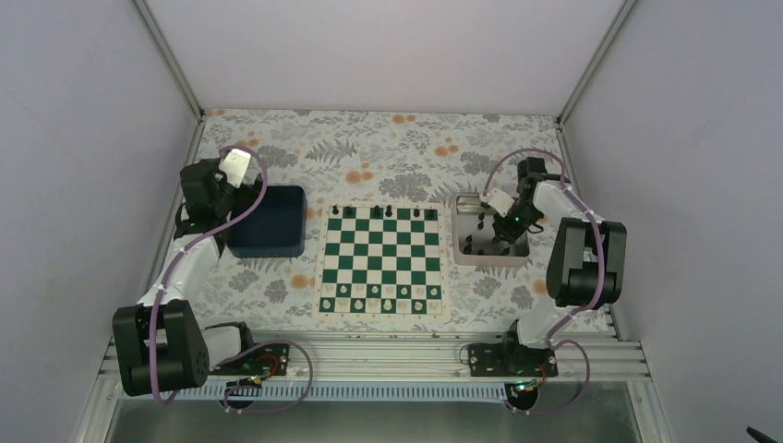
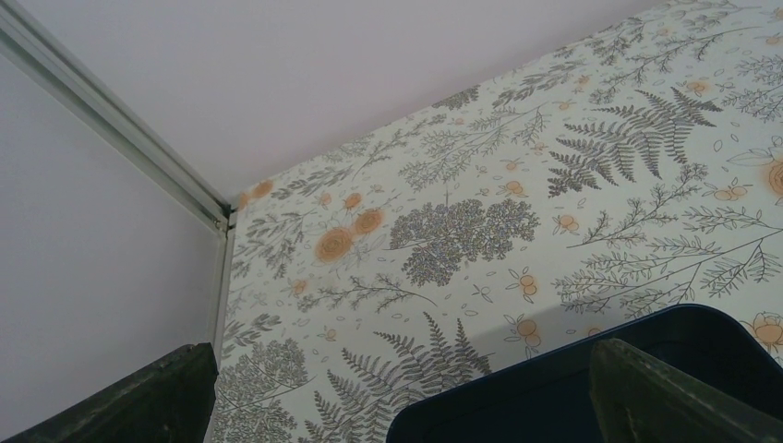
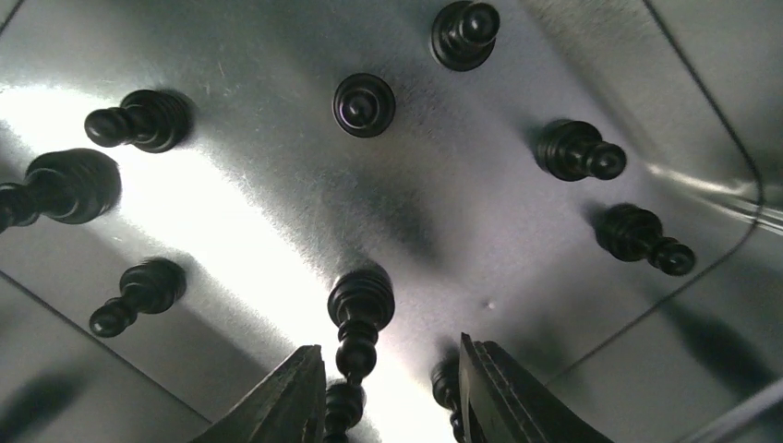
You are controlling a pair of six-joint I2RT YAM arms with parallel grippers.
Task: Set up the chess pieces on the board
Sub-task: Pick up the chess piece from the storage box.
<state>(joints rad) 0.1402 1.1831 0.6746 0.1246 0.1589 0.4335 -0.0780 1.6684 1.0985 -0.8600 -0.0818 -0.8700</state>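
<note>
Jaws of the right gripper [image 3: 388, 406] are standing part-open astride a black chess piece [image 3: 360, 305] in the metal tray [image 3: 277, 185] right of the board [image 1: 380, 263], wanting centring on its stem before squeezing; left gripper [image 2: 402, 406] is gaping wide.

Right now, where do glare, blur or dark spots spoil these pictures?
Right wrist view: strong white glare on the metal tray floor at left; black pieces near the edges look smeared; the right tool is soft. Left wrist view: the left tool is dark and unfocused, the tablecloth sharp. Top view: even light, pieces tiny.
</note>
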